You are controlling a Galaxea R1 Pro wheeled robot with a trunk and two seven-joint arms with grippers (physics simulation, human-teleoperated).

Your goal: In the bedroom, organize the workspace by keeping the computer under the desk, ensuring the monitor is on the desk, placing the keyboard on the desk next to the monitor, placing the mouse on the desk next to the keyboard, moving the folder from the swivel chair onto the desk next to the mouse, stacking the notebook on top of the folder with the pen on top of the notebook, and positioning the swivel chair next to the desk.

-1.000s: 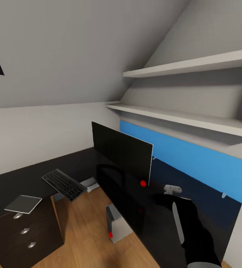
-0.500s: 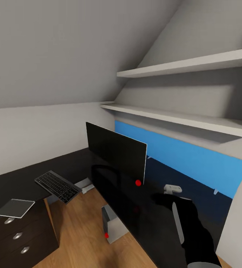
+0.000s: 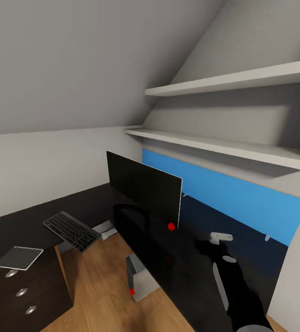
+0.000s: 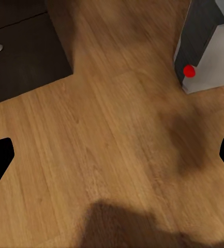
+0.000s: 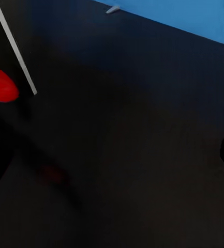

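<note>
**Right arm has crept to the right; nothing else has moved**

Your monitor (image 3: 143,191) stands on the black tabletop (image 3: 25,226), red dot low at its corner. The keyboard (image 3: 71,230) overhangs the edge, the notebook (image 3: 18,257) beside it above the drawers. The computer (image 3: 141,276) sits on the floor underneath. Your left tool (image 4: 112,155) is released; the right tool (image 3: 220,240), cannot tell.

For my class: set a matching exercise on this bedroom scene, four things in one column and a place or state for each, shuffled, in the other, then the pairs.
Things
1. Wide black flat monitor
2. Slim silver-grey keyboard with dark keys
3. Thin light grey notebook
4. Grey computer tower with red light

Places
A. On the wooden floor under the desk
B. Overhanging the desk edge
C. Upright on the black desk top, red dot at a lower corner
D. Flat above the drawers

Pairs: 1-C, 2-B, 3-D, 4-A
</note>
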